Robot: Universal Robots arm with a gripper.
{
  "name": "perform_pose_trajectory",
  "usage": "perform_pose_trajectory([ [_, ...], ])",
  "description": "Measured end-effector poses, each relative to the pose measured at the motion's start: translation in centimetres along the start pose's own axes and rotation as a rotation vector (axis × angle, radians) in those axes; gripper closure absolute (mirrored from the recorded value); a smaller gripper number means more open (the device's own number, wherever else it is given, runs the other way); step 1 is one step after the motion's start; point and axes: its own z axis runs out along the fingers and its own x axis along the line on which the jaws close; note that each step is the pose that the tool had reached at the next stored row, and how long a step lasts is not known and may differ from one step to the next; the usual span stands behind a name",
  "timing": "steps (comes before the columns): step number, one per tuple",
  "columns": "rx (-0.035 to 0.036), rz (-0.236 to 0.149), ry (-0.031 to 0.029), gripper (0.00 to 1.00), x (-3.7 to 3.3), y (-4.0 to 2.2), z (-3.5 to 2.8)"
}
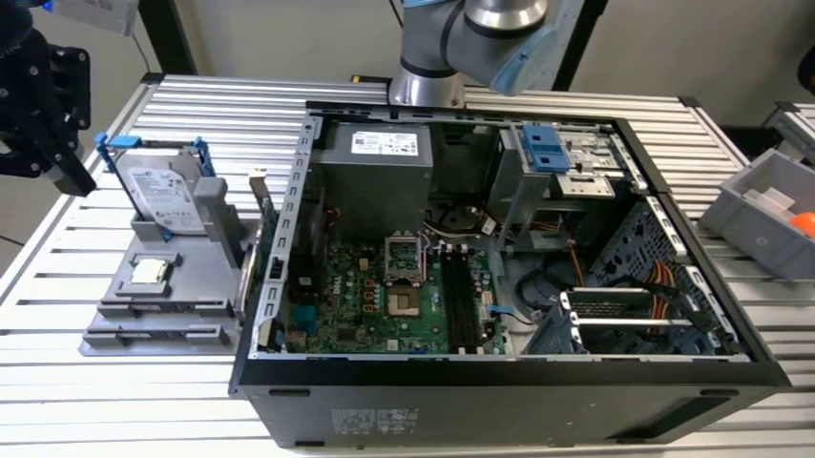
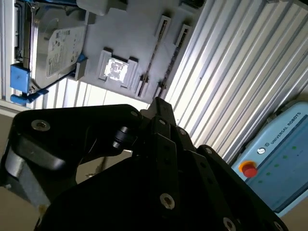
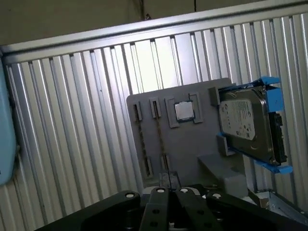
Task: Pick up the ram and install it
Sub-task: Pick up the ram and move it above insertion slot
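Ram [image 3: 161, 139] stands edge-on in grey holder [image 3: 192, 144] slot, top edge exposed, presumably for pinching; gripper [image 3: 168, 186] poised over holder's slot end, closed

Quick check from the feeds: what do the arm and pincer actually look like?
The arm is silver-grey round tubing with a light blue joint cap. The pincer is matt black and angular, built of bolted plates with silver screw heads.
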Motion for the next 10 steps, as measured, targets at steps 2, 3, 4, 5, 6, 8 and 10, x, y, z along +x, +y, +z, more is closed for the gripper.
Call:
perform_pose_trajectory([
  [2, -0.0004, -0.018, -0.0001, 1.00, 0.00, 0.00, 0.00],
  [3, -0.0008, -0.028, -0.0001, 1.00, 0.00, 0.01, 0.00],
  [4, -0.0011, -0.037, -0.0001, 1.00, 0.00, 0.01, 0.00],
  [5, -0.0015, -0.047, -0.0001, 1.00, 0.00, 0.01, 0.00],
  [6, -0.0018, -0.057, -0.0002, 1.00, 0.00, 0.01, 0.00],
  [8, -0.0024, -0.080, -0.0003, 1.00, 0.00, 0.01, 0.01],
  [10, -0.0034, -0.107, -0.0003, 1.00, 0.00, 0.01, 0.00],
])
